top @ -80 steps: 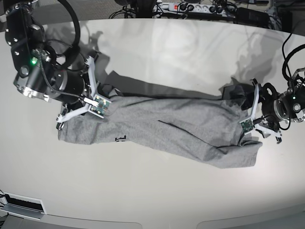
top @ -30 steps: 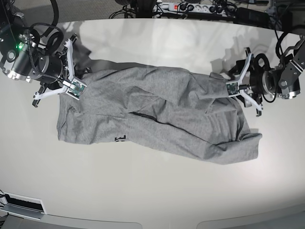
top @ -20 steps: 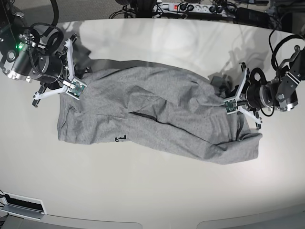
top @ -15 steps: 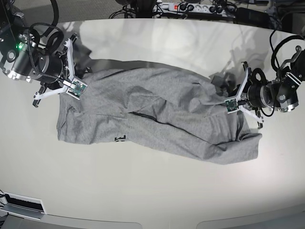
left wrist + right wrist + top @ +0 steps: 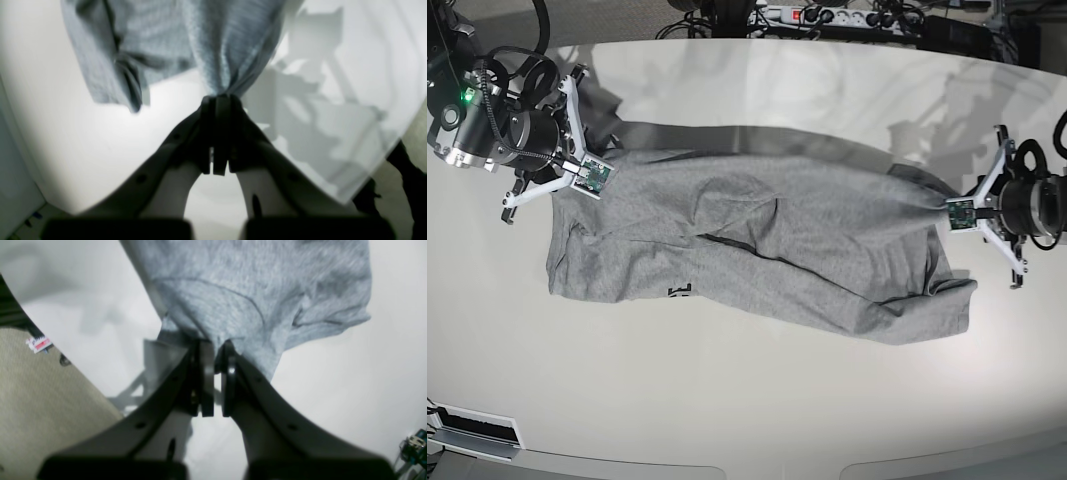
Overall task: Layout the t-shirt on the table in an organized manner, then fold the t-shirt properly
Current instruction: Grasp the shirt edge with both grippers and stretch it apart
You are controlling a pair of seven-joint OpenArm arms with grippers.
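Observation:
The heather-grey t-shirt [image 5: 757, 240] lies stretched sideways across the off-white table [image 5: 757, 400], wrinkled, with a bit of black lettering [image 5: 678, 291] at its near edge. My left gripper [image 5: 949, 208] is shut on the shirt's right edge, pulling a fold taut; the left wrist view shows the fabric [image 5: 230, 50] pinched between the shut jaws of the left gripper [image 5: 218, 100]. My right gripper [image 5: 592, 178] is shut on the shirt's upper left corner; in the right wrist view the cloth [image 5: 253, 293] bunches in the right gripper [image 5: 214, 350].
A power strip [image 5: 837, 15] and cables lie beyond the table's far edge. A white box [image 5: 472, 432] sits at the near left edge. Carpet floor [image 5: 40, 400] shows past the table's rim in the right wrist view.
My left gripper has moved to the right, away from the shirt's middle, drawing the right edge out and tauter. My right gripper has stayed almost in place, still holding its corner.

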